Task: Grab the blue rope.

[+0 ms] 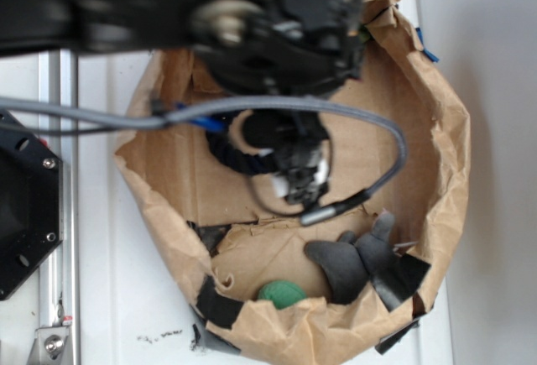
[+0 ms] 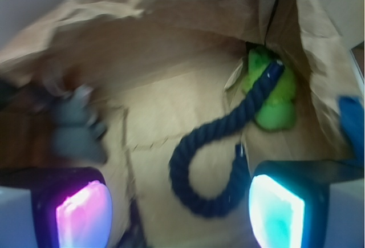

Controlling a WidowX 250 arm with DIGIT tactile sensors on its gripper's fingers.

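Inside the paper bag, blue rope looped between spread claw pads

The black arm enters from 9 o'clock along the top of the exterior view and bends down at the wrist. The gripper points downward below it, blurred. In the wrist view its 2 fingers stand wide apart: the pad at 7 o'clock glows pink, the pad at 5 o'clock glows cyan. The blue rope sits between them.
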